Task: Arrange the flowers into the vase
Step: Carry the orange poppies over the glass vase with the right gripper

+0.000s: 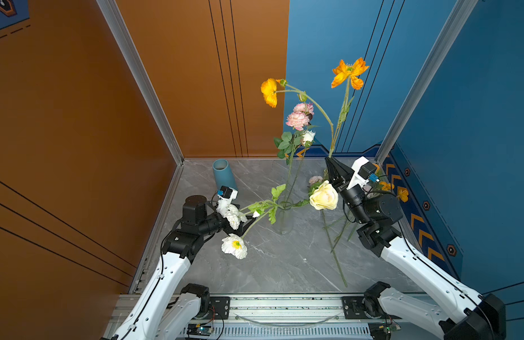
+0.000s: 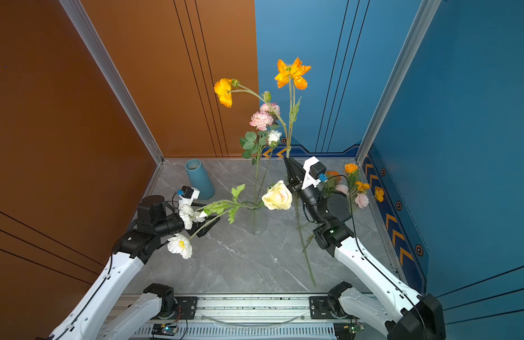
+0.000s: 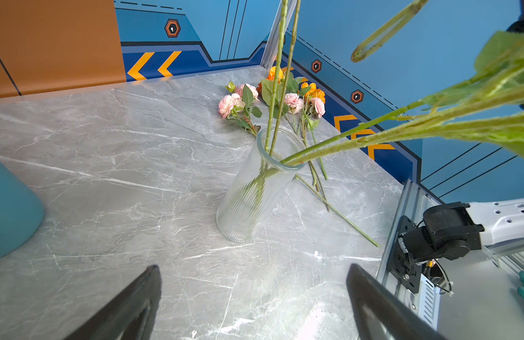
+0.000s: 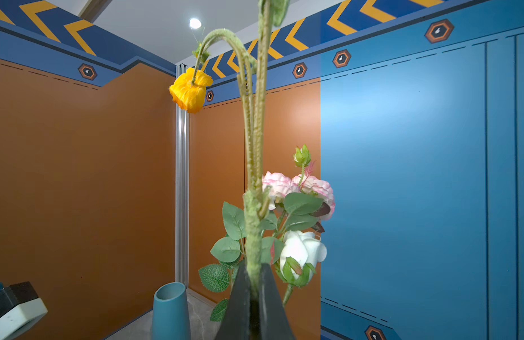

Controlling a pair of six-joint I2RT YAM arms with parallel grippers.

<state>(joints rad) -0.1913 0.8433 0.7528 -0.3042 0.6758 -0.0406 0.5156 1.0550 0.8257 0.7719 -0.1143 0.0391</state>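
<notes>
Right wrist view: my right claw (image 4: 254, 276) is pinching the orange poppy stem (image 4: 252, 229) upright, off to one side of the glass vase (image 1: 284, 219). My left claw (image 3: 253, 268) is spread and empty. I'd bring the stem's foot over the rim, clear of the pink spray (image 1: 297, 120), then lower it straight down before letting go.

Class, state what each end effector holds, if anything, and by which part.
Right end effector: shut on the orange flower spray, gripping its main stem just below the fork. Left end effector: open, holding nothing.
</notes>
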